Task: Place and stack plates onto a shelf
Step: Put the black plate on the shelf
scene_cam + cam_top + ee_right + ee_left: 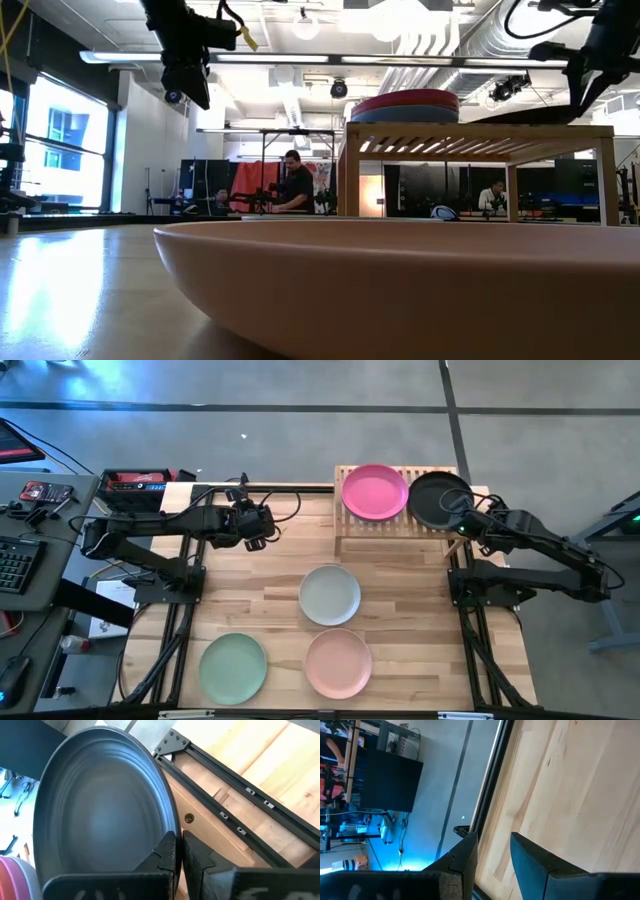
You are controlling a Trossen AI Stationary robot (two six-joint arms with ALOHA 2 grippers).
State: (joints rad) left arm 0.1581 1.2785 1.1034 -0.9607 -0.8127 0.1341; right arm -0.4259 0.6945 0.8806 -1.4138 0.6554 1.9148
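1. Pinching the rim of the round, matte black plate (438, 499), my right claw (463, 523) holds it over the slatted wooden shelf (395, 523), beside the magenta plate (374, 491).
2. My left claw (268, 526) is spread above the table (260, 600).

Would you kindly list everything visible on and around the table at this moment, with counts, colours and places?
Shelf: one, light wood, slatted, at the table's far edge.
Magenta plate: one, tops a stack on the shelf; a blue one shows beneath it in the low view.
Black plate: one, over the shelf's right end, in the right gripper.
Off-white plate: one, mid-table.
Mint plate: one, near left.
Peach plate: one, near centre.
Table: one, light planks.
People: at least two, in the room behind, low view.
Left gripper: open, empty, raised over the far left of the table.
Right gripper: shut on the black plate's rim.
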